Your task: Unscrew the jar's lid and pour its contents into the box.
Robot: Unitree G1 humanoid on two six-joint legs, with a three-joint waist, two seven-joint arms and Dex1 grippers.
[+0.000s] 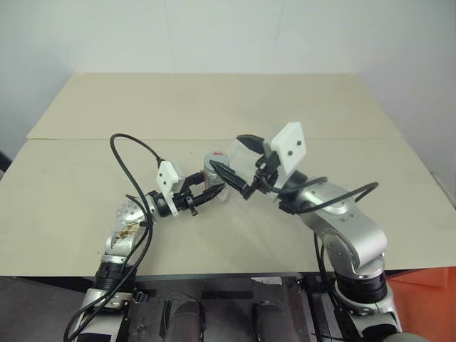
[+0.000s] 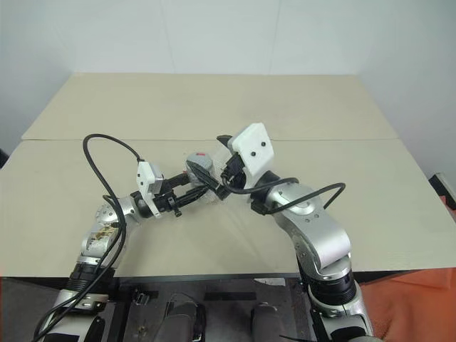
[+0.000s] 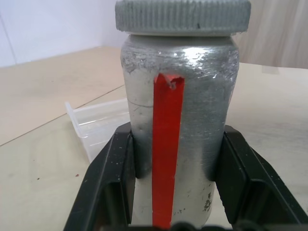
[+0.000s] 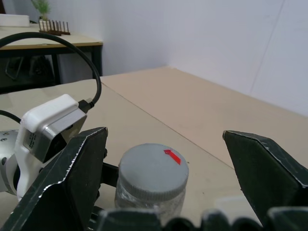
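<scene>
One jar [image 3: 178, 120], one lid [image 3: 183, 17] on it, one box [image 3: 98, 122]?
— Yes. Left hand [image 1: 211, 194] is clamped on the jar, above the counter [image 1: 214, 100], mid-front; right hand [image 4: 163, 187] gapes wide near the lid, holding nothing.

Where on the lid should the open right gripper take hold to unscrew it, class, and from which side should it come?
Grip the lid by its ribbed rim, coming down from above, one finger on either side. The jar stands upright, clamped round its body by the left gripper, so the cap's top and rim are free. The right gripper hangs open over it, probably well placed.
</scene>
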